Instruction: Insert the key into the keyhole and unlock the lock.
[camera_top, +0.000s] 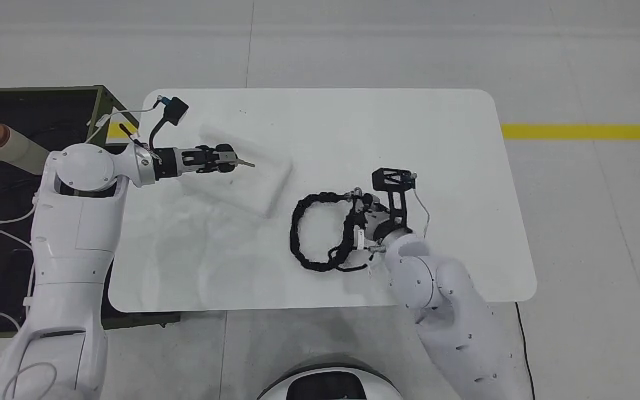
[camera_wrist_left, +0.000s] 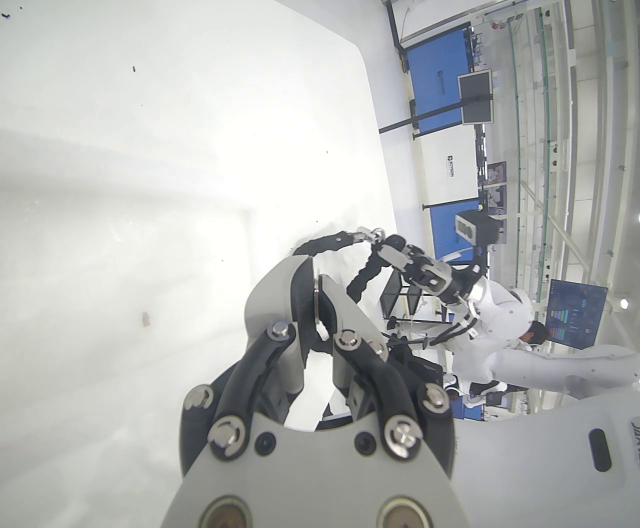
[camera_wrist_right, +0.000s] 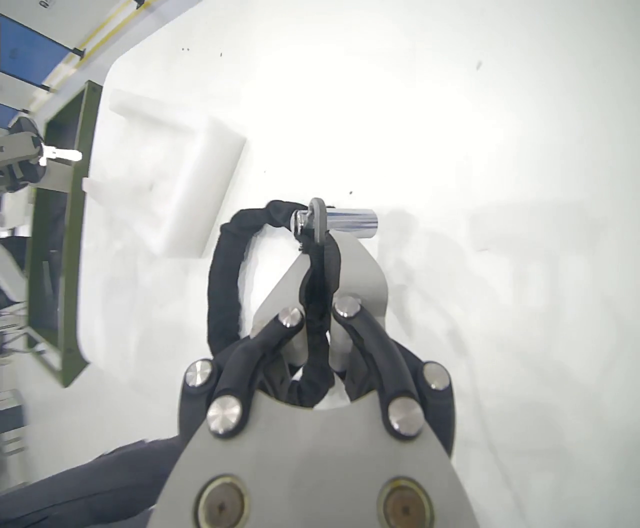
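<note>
We find the lock (camera_top: 298, 226), a loop of chain in a black fabric sleeve, held up over the white desk (camera_top: 420, 130) near its middle, slightly toward 6 o'clock. At the loop's 3 o'clock side, the right end effector (camera_wrist_right: 322, 260) is clamped on the black sleeve. The sleeve runs up between its two fingers. Just past the fingertips, in the right wrist view, the sleeve meets a grey link and a short, shiny metal cylinder (camera_wrist_right: 352, 220) that lies level above the desk surface. We cannot make out the keyhole.

The key (camera_top: 246, 163) is well apart from the lock, out toward 10 o'clock on the desk. The left end effector (camera_wrist_left: 317, 287) holds it pinched between closed fingers. In the left wrist view, the round metal head of the key shows edge-on in the pinch, and from above its blade points toward 3 o'clock. The key hangs over a flat white foam block (camera_top: 262, 188), which rests on the desk at 10 o'clock from the lock.

A dark crate with a green rim (camera_wrist_right: 52, 240) stands off the desk's 9 o'clock edge.
</note>
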